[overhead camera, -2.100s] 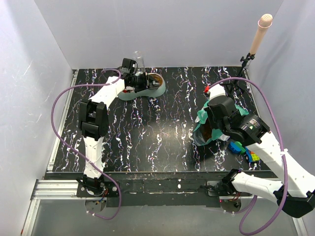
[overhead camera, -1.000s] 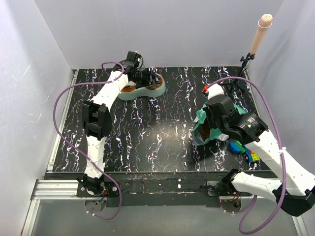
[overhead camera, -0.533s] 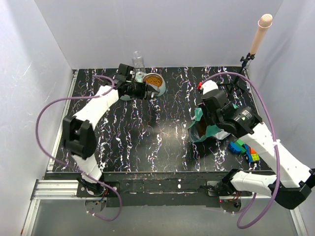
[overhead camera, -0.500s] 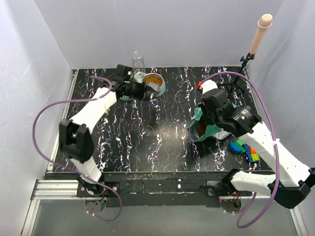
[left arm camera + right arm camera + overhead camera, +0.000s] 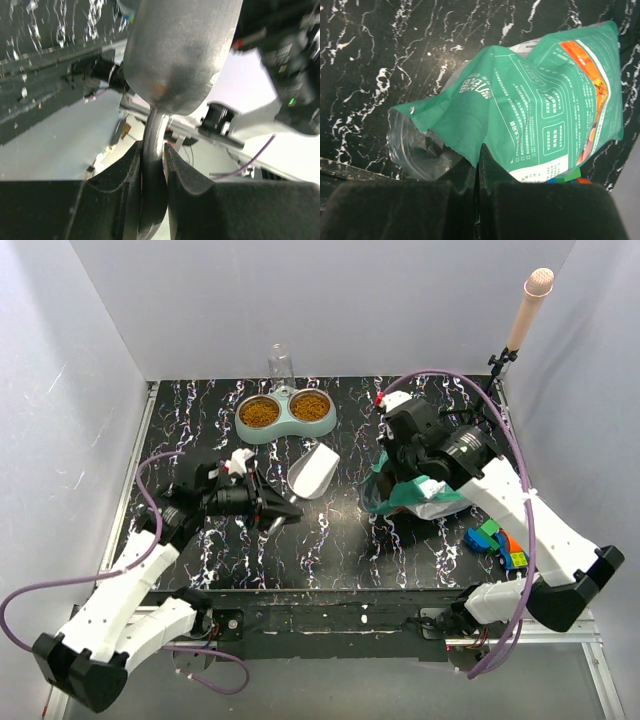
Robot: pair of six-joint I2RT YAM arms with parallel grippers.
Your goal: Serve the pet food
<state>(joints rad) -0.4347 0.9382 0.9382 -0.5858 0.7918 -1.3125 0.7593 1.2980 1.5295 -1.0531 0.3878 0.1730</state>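
my black table [image 5: 200, 430] with white streaks holds a green double bowl [image 5: 286, 431], a clear cup [image 5: 280, 364], the pet food bag [image 5: 520, 110] and coloured blocks [image 5: 495, 540].

A robotics lab cell: white walls [image 5: 350, 300] box in a marbled tabletop [image 5: 330, 530], aluminium rail [image 5: 140, 430] at left, microphone [image 5: 527, 302] upper right.

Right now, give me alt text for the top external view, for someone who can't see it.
Both cups of the mint-green double bowl at the back hold brown pet food. Nearer the arms, the left claw holds a grey scoop; the right claw pinches the teal food bag.
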